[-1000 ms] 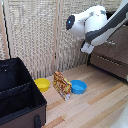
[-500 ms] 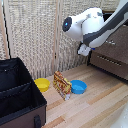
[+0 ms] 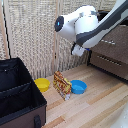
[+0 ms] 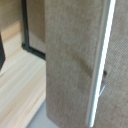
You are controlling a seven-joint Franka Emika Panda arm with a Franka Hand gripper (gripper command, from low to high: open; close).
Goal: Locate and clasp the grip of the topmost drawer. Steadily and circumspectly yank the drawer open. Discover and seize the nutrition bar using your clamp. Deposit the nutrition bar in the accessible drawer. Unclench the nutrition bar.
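The dark brown cabinet stands at the exterior view's right, partly behind my white arm. Its topmost drawer shows a silver bar handle and looks pushed in, with the like lower drawer beneath. The nutrition bar, an orange-yellow patterned packet, stands tilted on the wooden floor between two small bowls. My clamp hangs high above the bar and left of the cabinet. Its fingers are too blurred to read. The wrist view shows the cabinet's drawer front and silver bar handle close up, with wooden floor at the left.
A yellow bowl sits left of the bar and a blue bowl right of it. A large black box fills the exterior view's lower left. Beige woven screens line the back.
My arm has swung toward the exterior view's left and slightly lower, away from the cabinet. The bar, the bowls and the drawers have stayed put.
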